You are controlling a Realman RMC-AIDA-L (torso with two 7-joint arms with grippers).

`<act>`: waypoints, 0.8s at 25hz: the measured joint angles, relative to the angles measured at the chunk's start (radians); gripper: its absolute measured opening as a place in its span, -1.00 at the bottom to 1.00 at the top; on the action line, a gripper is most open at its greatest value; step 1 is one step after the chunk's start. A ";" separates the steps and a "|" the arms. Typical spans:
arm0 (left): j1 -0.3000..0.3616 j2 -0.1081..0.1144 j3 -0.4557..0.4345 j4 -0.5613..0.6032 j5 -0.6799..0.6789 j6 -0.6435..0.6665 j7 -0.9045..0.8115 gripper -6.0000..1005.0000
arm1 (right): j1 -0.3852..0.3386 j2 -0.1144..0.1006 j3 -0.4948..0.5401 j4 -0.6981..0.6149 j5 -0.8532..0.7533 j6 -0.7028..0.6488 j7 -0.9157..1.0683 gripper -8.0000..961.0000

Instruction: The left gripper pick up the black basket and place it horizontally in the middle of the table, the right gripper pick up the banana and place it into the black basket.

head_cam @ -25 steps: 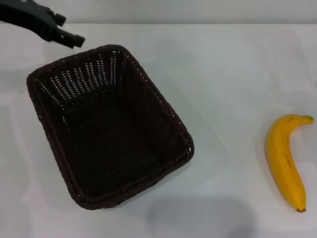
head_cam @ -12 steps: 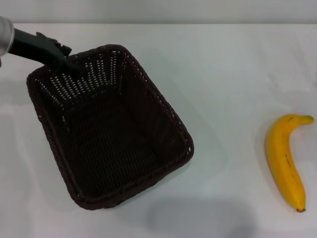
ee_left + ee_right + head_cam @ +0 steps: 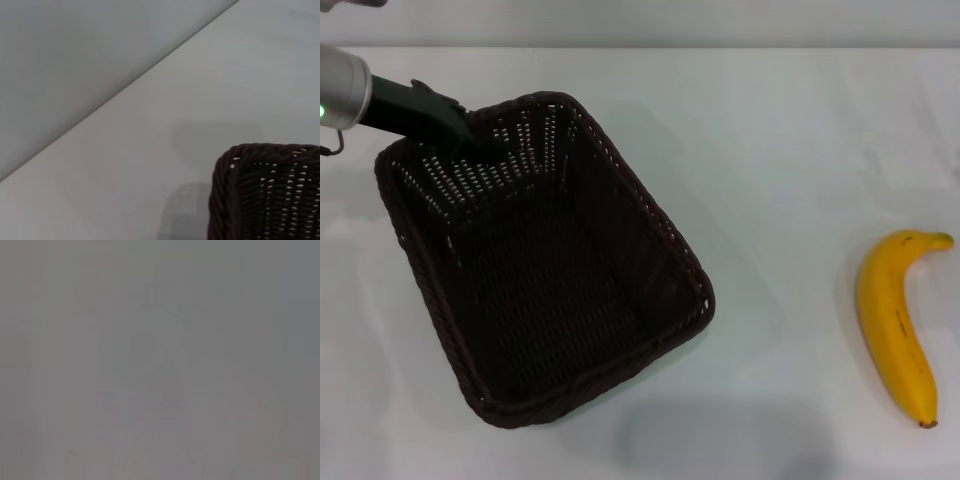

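Note:
The black basket (image 3: pixel 655 215) sits empty and skewed on the left half of the white table (image 3: pixel 770 130). My left gripper (image 3: pixel 460 132) reaches in from the upper left, its black tip down at the basket's far left rim and merging with the dark weave. The left wrist view shows one braided corner of the basket (image 3: pixel 225 190) on the table. The banana (image 3: pixel 895 330) lies on the table at the far right, stem end away from me. My right gripper is out of view; its wrist view shows only a plain grey surface.
The table's far edge (image 3: pixel 720 47) meets a grey wall. A wide stretch of bare table separates the basket from the banana.
My left gripper has come down from above the table's far left onto the basket's far rim. The basket has barely shifted. The banana has not moved.

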 joint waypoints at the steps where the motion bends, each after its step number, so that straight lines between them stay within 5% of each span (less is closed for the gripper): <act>1: 0.002 0.000 0.000 0.000 0.000 0.000 -0.001 0.19 | -0.001 0.000 0.000 0.000 0.000 0.000 0.000 0.79; 10: 0.010 0.000 -0.005 0.000 -0.005 -0.001 -0.026 -0.16 | -0.003 0.000 0.000 0.000 0.000 0.001 0.001 0.79; 20: 0.016 0.037 -0.044 0.010 -0.012 -0.076 -0.188 -0.41 | 0.000 0.000 0.000 0.000 0.000 0.001 0.001 0.79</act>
